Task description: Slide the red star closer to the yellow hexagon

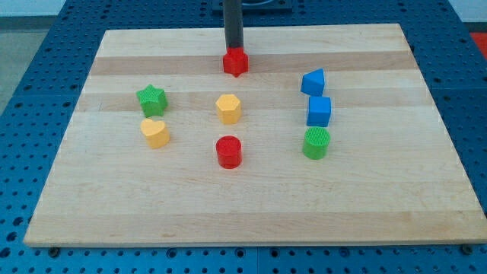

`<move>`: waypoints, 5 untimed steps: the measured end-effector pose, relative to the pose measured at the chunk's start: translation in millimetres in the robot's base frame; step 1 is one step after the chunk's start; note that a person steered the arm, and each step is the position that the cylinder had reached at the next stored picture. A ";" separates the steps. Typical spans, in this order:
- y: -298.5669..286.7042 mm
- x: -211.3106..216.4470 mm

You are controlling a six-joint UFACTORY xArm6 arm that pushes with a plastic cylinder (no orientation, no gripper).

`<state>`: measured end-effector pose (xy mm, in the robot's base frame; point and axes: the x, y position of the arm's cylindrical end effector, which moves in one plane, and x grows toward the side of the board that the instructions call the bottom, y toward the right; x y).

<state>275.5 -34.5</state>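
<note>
The red star [236, 62] sits near the view's top centre of the wooden board [152, 205]. The yellow hexagon [228, 109] lies below it, about a block and a half's gap away. My tip [233, 48] is at the lower end of the dark rod, right behind the red star's top edge, touching or nearly touching it.
A green star [151, 99] and a yellow heart-like block [155, 132] lie at the view's left. A red cylinder [228, 151] sits below the hexagon. At the right are a blue angled block [313, 82], a blue cube [319, 111] and a green cylinder [316, 143].
</note>
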 end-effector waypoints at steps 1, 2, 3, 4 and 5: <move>0.0 23.3; 0.0 27.5; 0.0 27.5; -9.9 5.7; -10.4 -1.4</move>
